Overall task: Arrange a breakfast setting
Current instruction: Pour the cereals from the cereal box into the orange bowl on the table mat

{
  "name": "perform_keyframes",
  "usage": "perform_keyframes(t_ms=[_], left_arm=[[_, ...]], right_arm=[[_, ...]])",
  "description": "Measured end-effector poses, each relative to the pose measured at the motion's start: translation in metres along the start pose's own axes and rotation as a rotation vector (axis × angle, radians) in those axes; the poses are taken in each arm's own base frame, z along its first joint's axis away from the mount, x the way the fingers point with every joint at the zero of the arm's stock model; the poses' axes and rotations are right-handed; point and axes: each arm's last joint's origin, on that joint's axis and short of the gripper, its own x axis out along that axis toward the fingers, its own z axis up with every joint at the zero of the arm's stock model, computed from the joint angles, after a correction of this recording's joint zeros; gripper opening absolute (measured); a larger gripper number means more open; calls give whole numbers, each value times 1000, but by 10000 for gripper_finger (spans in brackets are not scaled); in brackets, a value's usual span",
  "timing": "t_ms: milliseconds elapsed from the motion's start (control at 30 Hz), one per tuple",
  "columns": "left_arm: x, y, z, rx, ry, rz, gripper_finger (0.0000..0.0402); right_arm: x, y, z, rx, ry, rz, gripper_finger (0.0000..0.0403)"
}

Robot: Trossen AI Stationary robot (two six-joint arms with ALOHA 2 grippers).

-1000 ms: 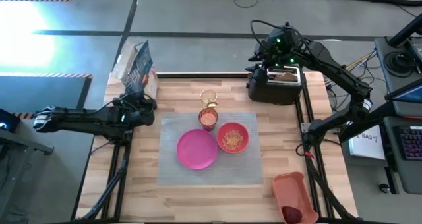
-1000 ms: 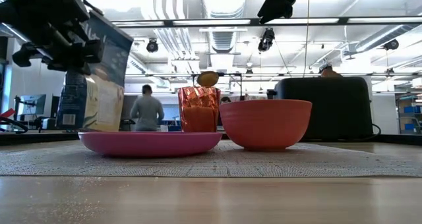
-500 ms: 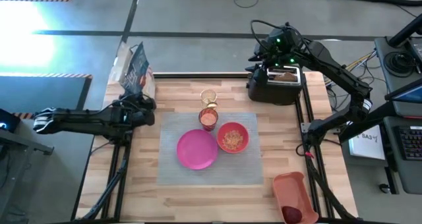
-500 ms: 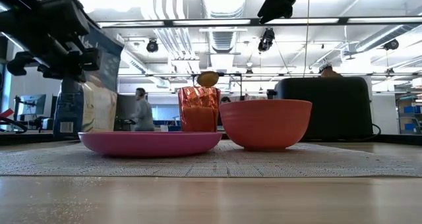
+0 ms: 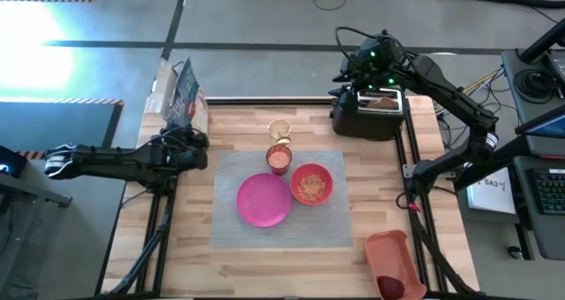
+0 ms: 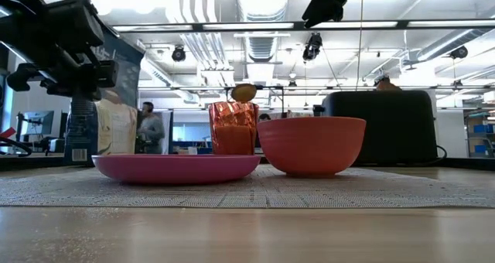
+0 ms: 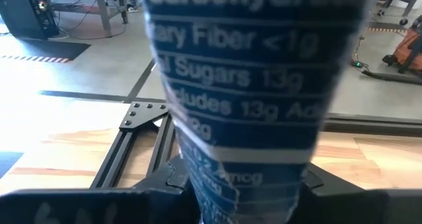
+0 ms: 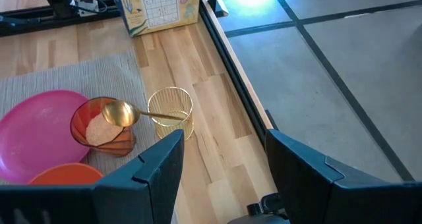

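Note:
On the grey placemat [image 5: 282, 221] lie the pink plate [image 5: 263, 200] and the orange bowl [image 5: 311, 183]. The orange cup [image 5: 279, 160] stands at the placemat's far edge. The clear glass [image 5: 280, 129] stands just beyond it, and the gold spoon [image 8: 142, 113] rests across both. Toast [image 5: 381, 101] sticks out of the toaster [image 5: 371, 115]. A blue cereal box [image 5: 181, 93] stands at the table's far left corner, with my left gripper [image 5: 190, 144] opening around it. My right gripper [image 8: 224, 178] hangs open above the toaster, with nothing between its fingers. My left gripper has the cereal box's lower part [image 7: 244, 184] between its two fingers, one on each broad side. It comes at the box nearly level from the near side. The box stands upright in the low view [image 6: 108, 100]; its base is hidden behind the plate and the table line.
An orange tray [image 5: 393, 247] at the near right corner holds the red apple [image 5: 391, 287]. The toaster takes up the far right corner. Bare wood lies left, right and near of the placemat. A person [image 6: 151, 128] walks in the room behind.
The cereal box, tilted a second ago, has tipped upright at the far left corner. My left gripper has sunk slightly with it. The person in the background has walked leftward.

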Motion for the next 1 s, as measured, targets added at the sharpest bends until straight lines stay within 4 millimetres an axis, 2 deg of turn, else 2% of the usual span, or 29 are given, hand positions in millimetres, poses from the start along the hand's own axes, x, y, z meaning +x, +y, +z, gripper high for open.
perform_keyframes(t_ms=[600, 933, 1000], left_arm=[[-3, 5, 0, -26, 185, -58, 212], [-12, 9, 11, -2, 469, -69, 258], [-14, 7, 15, -12, 477, -86, 261]], right_arm=[[0, 0, 0, 0, 0, 0, 203], [0, 0, 0, -1, 0, 0, 203], [0, 0, 0, 0, 0, 0, 203]])
